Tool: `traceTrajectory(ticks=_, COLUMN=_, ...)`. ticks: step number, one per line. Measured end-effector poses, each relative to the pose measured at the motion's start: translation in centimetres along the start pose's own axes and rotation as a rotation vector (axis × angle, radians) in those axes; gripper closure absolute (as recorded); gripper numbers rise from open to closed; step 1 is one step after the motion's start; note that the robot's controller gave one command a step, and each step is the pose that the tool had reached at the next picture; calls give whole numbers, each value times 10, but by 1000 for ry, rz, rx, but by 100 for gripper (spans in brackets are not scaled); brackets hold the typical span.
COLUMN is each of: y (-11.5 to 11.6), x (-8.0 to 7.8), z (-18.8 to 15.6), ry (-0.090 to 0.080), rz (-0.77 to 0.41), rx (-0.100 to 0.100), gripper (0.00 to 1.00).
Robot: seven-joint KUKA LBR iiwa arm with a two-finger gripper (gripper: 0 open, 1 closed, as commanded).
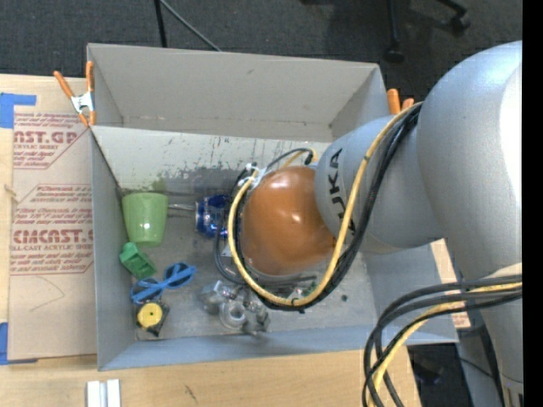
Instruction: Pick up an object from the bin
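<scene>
Going by where the orange wrist cover (284, 220) hangs, off to the right of the green cup (144, 217), the likely pick is either the blue see-through piece (210, 213) just right of the cup or the clear plastic clump (231, 303) below and right of it. The cover sits over the claw, so I can't tell if it's spread or pinched. I'd come straight down, close on one piece only, and stay off the blue loop (163, 282) and yellow disc (149, 315) below the cup.
</scene>
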State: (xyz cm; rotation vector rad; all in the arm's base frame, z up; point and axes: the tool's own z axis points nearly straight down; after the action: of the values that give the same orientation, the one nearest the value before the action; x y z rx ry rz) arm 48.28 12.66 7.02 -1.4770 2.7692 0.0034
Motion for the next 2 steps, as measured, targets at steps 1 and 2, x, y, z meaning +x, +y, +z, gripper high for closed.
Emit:
traceTrajectory(ticks=1, y=0, x=-1, z=-38, ry=0, rz=1, rx=2, gripper=100)
traceTrajectory(ticks=2, y=0, x=-3, z=-71, ry=0, rz=2, rx=2, gripper=100)
